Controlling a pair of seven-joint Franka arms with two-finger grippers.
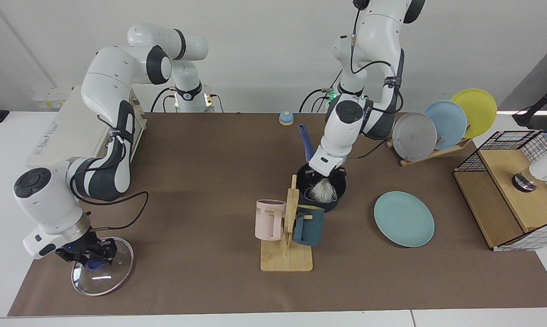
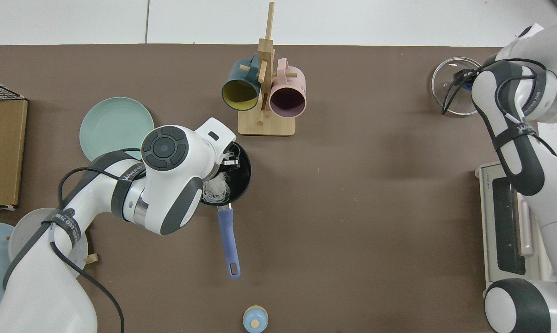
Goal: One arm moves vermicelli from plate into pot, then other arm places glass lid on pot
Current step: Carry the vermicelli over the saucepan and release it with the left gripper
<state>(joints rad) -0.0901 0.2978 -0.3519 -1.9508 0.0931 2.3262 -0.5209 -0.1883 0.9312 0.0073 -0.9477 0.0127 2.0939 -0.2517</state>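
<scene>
The pot (image 1: pixel 321 188) is the reference point. Its mouth is occupied from above by the left gripper (image 1: pixel 326 175), which reaches down into it over the vermicelli (image 1: pixel 321 193); access from overhead is blocked by that arm's wrist. On the camera side of the pot in the facing view, the wooden mug rack (image 1: pixel 288 231) with the pink mug (image 1: pixel 269 220) and dark teal mug (image 1: pixel 307 225) stands just beside the rim and obstructs a low approach there. The pot's blue handle (image 2: pixel 227 240) projects toward the robots' side. Between the pot and the glass lid (image 1: pixel 101 272), held at the right gripper (image 1: pixel 89 260), the brown desk (image 1: pixel 200 181) surface lies open. The plate (image 1: pixel 404 219) lies flat beyond the pot on the far side from the lid.
</scene>
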